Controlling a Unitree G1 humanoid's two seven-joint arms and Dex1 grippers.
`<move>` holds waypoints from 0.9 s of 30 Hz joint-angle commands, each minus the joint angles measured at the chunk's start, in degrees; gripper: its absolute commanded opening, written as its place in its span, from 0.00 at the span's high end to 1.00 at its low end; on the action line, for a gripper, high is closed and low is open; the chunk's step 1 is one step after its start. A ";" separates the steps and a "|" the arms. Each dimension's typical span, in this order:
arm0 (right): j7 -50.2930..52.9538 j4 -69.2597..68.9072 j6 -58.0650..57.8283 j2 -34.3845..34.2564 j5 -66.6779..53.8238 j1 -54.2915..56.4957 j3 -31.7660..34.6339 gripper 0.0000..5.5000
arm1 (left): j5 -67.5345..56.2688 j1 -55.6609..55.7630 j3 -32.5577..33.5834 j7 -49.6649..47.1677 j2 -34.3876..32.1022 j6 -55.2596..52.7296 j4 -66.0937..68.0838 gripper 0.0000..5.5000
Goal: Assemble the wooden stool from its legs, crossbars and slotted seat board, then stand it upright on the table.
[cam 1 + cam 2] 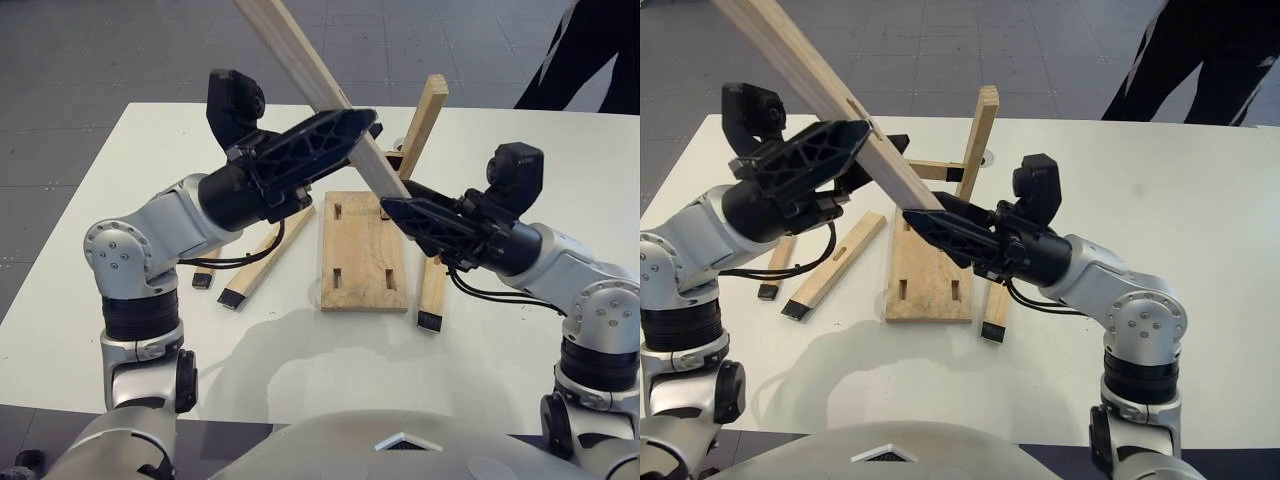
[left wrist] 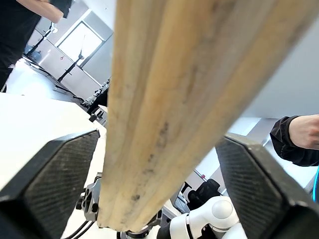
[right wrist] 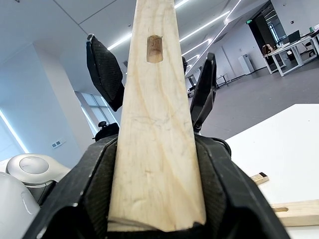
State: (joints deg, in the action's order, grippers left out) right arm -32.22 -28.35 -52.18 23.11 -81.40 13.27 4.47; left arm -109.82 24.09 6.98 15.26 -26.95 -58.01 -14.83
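The table (image 1: 520, 140) is being lit brightly and evenly from above; glare is being given by ceiling light strips (image 3: 239, 20).

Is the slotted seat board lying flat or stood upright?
Flat: the seat board lies on the table, slots facing up.

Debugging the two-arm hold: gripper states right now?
Left gripper: closed on the raised wooden leg.
Right gripper: closed on the same leg's lower end.
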 commanded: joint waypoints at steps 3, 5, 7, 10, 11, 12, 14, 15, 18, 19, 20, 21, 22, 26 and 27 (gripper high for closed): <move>-0.78 -0.13 0.40 0.82 0.39 -0.25 -0.83 0.63 | 3.46 -1.12 -1.25 1.36 -1.13 0.22 -1.51 0.41; -0.80 0.03 0.66 0.78 0.47 -0.19 -0.82 0.63 | 3.89 -1.47 -1.30 2.19 -1.46 -0.02 -1.70 0.47; -0.86 0.15 0.79 0.79 0.61 -0.16 -0.78 0.63 | 4.32 -1.95 -1.24 3.05 -2.02 -0.30 -1.68 0.55; -0.96 0.26 0.95 1.00 0.89 -0.14 -0.68 0.63 | 5.89 -2.38 -0.96 4.06 -2.63 -0.27 -1.27 0.56; -1.01 0.27 1.02 1.06 1.01 -0.12 -0.66 0.63 | 6.40 -2.35 -0.89 4.13 -2.58 0.00 -0.93 0.56; -1.09 0.26 1.02 1.17 1.16 -0.12 -0.66 0.63 | 6.87 -2.29 -0.86 4.16 -2.37 0.33 -0.64 0.56; -1.27 0.35 0.94 1.33 1.45 -0.08 -0.71 0.63 | 7.46 -2.22 -0.83 4.06 -1.88 0.87 -0.43 0.57; -1.39 0.42 0.88 1.45 1.61 -0.08 -0.75 0.63 | 7.63 -2.21 -0.80 3.97 -1.68 1.09 -0.43 0.57; -1.60 0.57 0.63 2.16 2.67 -0.01 -0.78 0.56 | 7.80 -1.90 -0.72 3.73 -1.30 1.43 -0.15 0.58; -1.58 0.65 0.57 2.40 3.15 0.05 -0.84 0.53 | 8.00 -1.82 -0.71 3.75 -1.24 1.44 0.01 0.59; -1.65 0.75 0.54 2.67 3.53 0.05 -0.95 0.49 | 8.35 -1.87 -0.69 3.78 -1.27 1.44 0.16 0.61; -1.78 0.81 0.51 2.95 3.86 -0.05 -1.07 0.45 | 8.67 -1.99 -0.64 3.91 -1.33 1.39 0.27 0.61; -2.28 0.60 0.43 3.56 4.29 -0.32 -1.22 0.42 | 9.15 -2.01 -0.51 4.15 -1.52 1.29 0.58 0.62; -5.81 -0.88 -0.56 8.78 7.50 -4.15 -0.64 0.34 | 13.46 -0.74 1.49 6.22 -3.06 2.08 2.97 0.62; -6.90 -1.13 -0.81 10.28 8.18 -5.56 -0.34 0.34 | 14.99 -0.14 2.21 6.93 -3.45 2.60 3.93 0.62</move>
State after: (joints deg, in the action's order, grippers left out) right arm -37.12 -28.49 -51.78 29.99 -74.95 10.49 3.38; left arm -97.74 22.37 7.27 20.95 -28.76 -56.70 -12.79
